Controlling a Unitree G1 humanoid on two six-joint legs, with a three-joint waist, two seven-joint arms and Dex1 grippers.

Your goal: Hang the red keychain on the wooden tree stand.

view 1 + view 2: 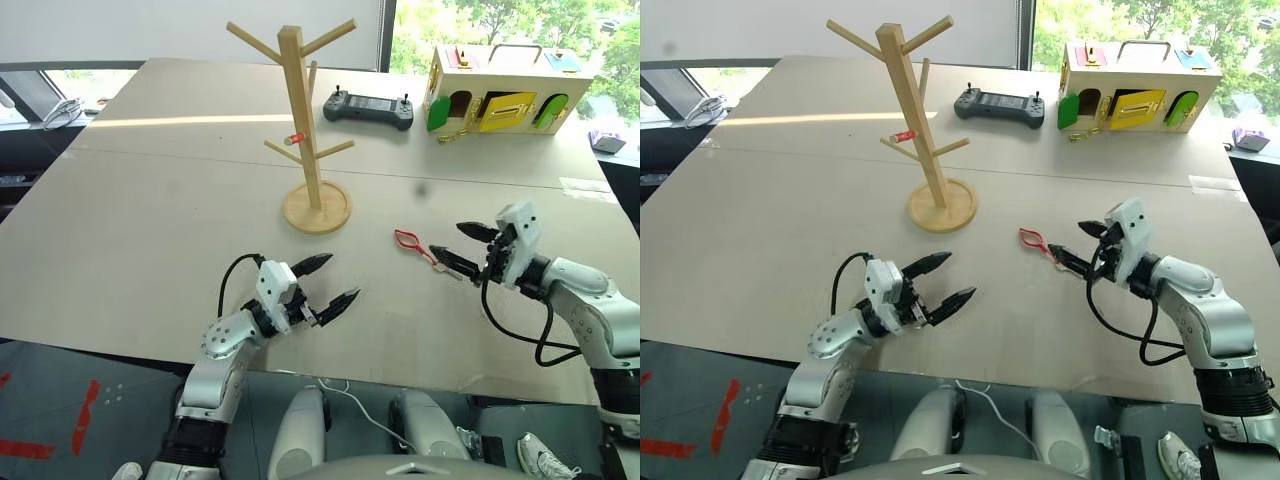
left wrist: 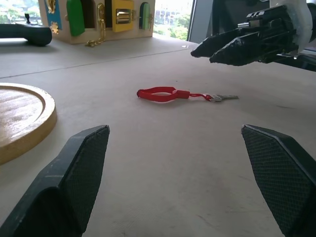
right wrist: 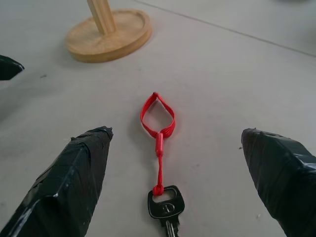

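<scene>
The red keychain (image 1: 408,241) lies flat on the table, its loop toward the stand and its small silver key (image 3: 166,206) toward my right gripper. My right gripper (image 1: 447,240) is open just to the right of the key, low over the table and pointing left at it, holding nothing. My left gripper (image 1: 343,276) is open and empty near the table's front edge, pointing right toward the keychain (image 2: 158,94) from a hand's length away. The wooden tree stand (image 1: 305,120) rises upright on its round base (image 1: 317,210), behind and left of the keychain.
One low peg of the stand carries a tiny red-and-white tip (image 1: 294,139). A black controller (image 1: 368,108) and a colourful wooden box (image 1: 505,90) with doors sit at the back right. The table (image 1: 150,230) is wide and pale.
</scene>
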